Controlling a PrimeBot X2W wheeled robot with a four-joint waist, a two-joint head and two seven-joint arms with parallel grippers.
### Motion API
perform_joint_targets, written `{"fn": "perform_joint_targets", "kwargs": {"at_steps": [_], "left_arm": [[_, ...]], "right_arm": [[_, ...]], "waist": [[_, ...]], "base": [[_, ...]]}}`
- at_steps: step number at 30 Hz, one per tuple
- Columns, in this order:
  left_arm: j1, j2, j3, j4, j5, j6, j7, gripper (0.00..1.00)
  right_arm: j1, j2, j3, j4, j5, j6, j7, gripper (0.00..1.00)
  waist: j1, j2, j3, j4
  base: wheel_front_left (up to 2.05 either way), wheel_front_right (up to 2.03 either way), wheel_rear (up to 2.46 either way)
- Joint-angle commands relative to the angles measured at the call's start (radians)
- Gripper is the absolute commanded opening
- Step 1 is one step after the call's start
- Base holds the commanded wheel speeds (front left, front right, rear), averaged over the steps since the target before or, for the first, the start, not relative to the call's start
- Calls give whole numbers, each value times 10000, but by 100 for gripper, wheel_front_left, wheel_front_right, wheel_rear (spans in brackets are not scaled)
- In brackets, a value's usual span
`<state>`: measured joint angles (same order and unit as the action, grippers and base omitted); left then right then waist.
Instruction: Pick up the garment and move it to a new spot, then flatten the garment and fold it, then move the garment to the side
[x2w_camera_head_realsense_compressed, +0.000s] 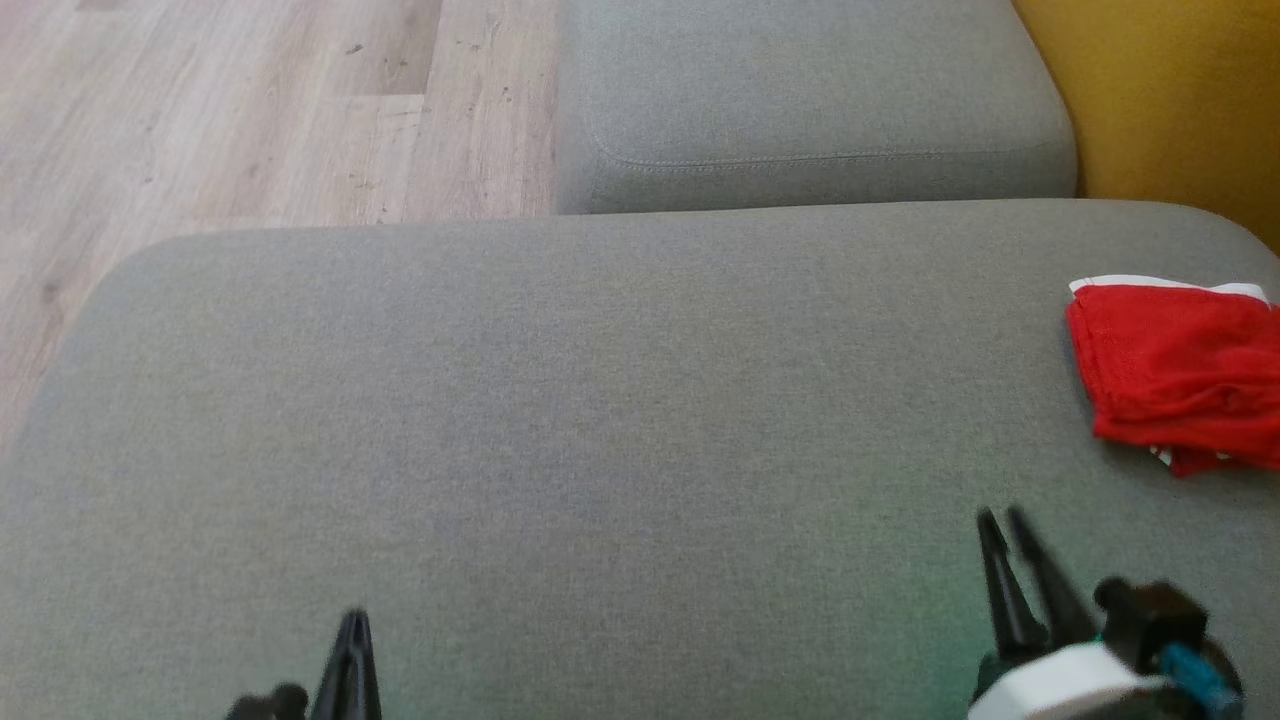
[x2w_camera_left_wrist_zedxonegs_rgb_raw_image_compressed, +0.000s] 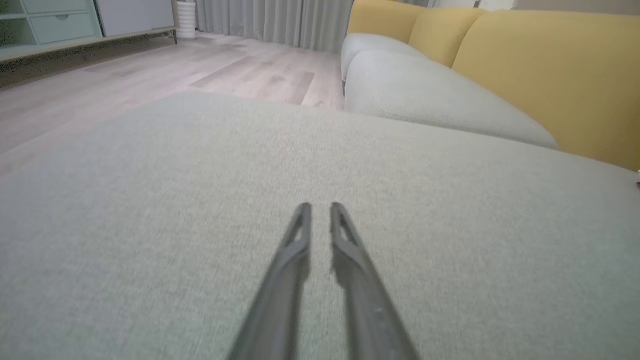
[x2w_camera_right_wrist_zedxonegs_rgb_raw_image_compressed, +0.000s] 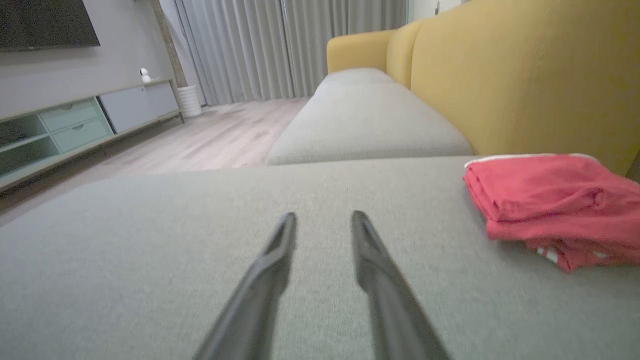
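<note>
The garment (x2w_camera_head_realsense_compressed: 1180, 375) is a red cloth with white trim, lying folded at the right edge of the big grey cushion (x2w_camera_head_realsense_compressed: 600, 400). In the right wrist view the garment (x2w_camera_right_wrist_zedxonegs_rgb_raw_image_compressed: 550, 200) lies ahead and to the right of the fingers. My right gripper (x2w_camera_head_realsense_compressed: 1003, 515) hovers low over the cushion, left of and nearer than the garment, and its jaws (x2w_camera_right_wrist_zedxonegs_rgb_raw_image_compressed: 323, 215) are apart and empty. At the lower left, over bare cushion, my left gripper (x2w_camera_head_realsense_compressed: 355, 625) holds nothing, and the left wrist view (x2w_camera_left_wrist_zedxonegs_rgb_raw_image_compressed: 320, 207) shows only a narrow gap between its fingers.
A second grey seat cushion (x2w_camera_head_realsense_compressed: 800, 100) lies beyond the big one. The yellow backrest (x2w_camera_head_realsense_compressed: 1160, 90) rises along the right. Wooden floor (x2w_camera_head_realsense_compressed: 250, 100) spreads past the cushion's far left edge. A low cabinet (x2w_camera_right_wrist_zedxonegs_rgb_raw_image_compressed: 75, 125) and curtains (x2w_camera_right_wrist_zedxonegs_rgb_raw_image_compressed: 280, 45) stand across the room.
</note>
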<state>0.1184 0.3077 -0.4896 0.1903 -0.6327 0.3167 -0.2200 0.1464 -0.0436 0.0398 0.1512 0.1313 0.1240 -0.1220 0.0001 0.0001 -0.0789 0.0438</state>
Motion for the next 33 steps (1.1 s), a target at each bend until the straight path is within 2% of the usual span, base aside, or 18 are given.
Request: {"fn": "perform_joint_targets", "kwargs": {"at_steps": [1, 33], "left_arm": [[76, -69, 6, 136, -33, -12, 9, 0], [-514, -646, 1443, 275, -2503, -1122, 787, 0]], "right_arm": [[89, 0, 6, 172, 50, 0, 0, 0], [-554, -186, -148, 350, 3909, 17, 401, 0]], "waist": [[1, -1, 3, -1], [0, -1, 206, -110]], "base": [[0, 0, 0], [0, 0, 0]]}}
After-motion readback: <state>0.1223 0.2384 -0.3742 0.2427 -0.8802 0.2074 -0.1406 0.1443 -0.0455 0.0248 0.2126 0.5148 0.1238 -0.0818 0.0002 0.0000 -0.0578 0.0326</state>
